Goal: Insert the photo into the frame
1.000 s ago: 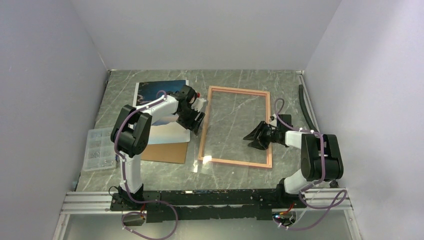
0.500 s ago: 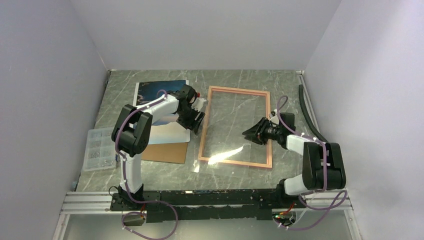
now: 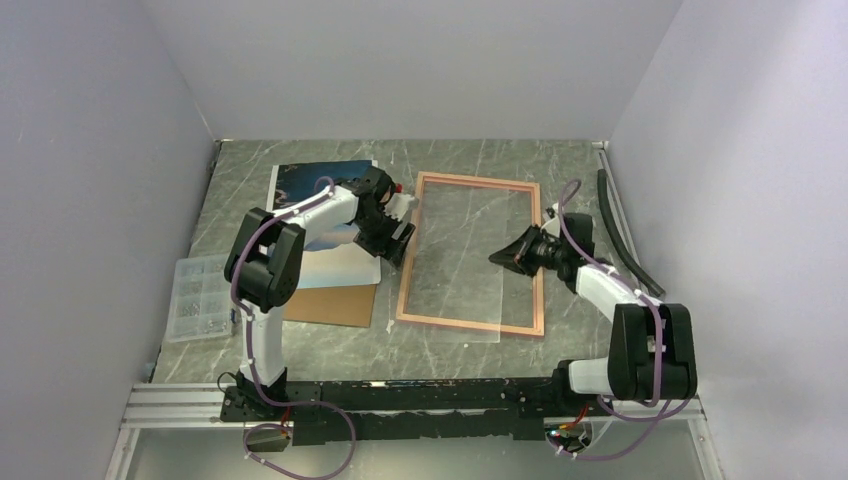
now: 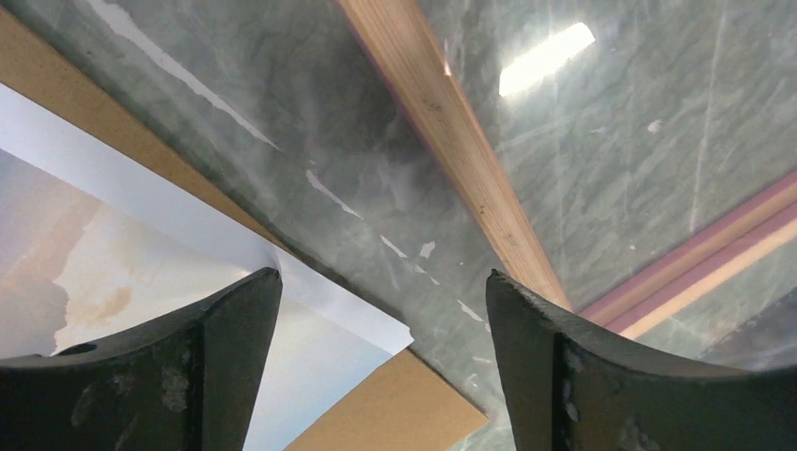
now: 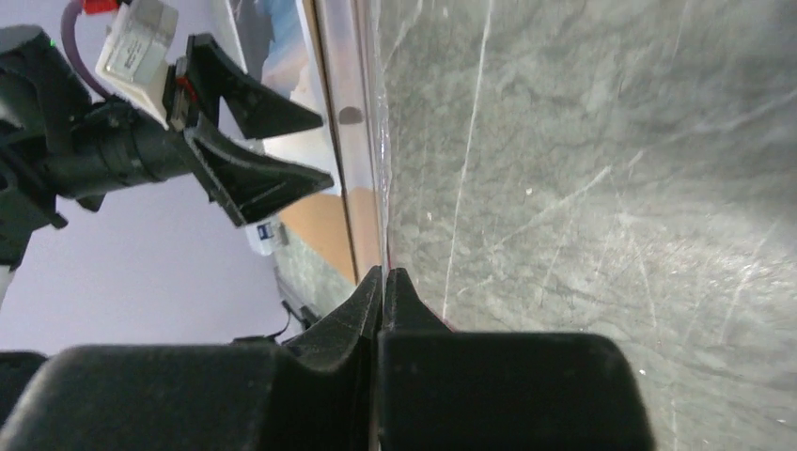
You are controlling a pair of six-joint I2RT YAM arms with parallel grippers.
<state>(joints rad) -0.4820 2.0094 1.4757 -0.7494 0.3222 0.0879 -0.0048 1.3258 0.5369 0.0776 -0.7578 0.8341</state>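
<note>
Change: right arm has swung its elbow outward; glare on the clear pane [image 3: 455, 290] is gone.
Photo [image 3: 305, 180]: face up on the brown backing board [image 3: 330, 305], left of the frame, outside it.
Left gripper [image 3: 398, 245]: fingers spread, over the photo's corner beside the frame's left rail.
Frame [image 3: 470, 181]: flat mid-table, pane overhanging its near rail.
Right gripper [image 3: 497, 257]: fingers pressed together on the pane's right edge.

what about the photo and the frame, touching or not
Apart. The left wrist view shows a strip of bare marble table between the photo's corner and the frame's wooden rail.
</note>
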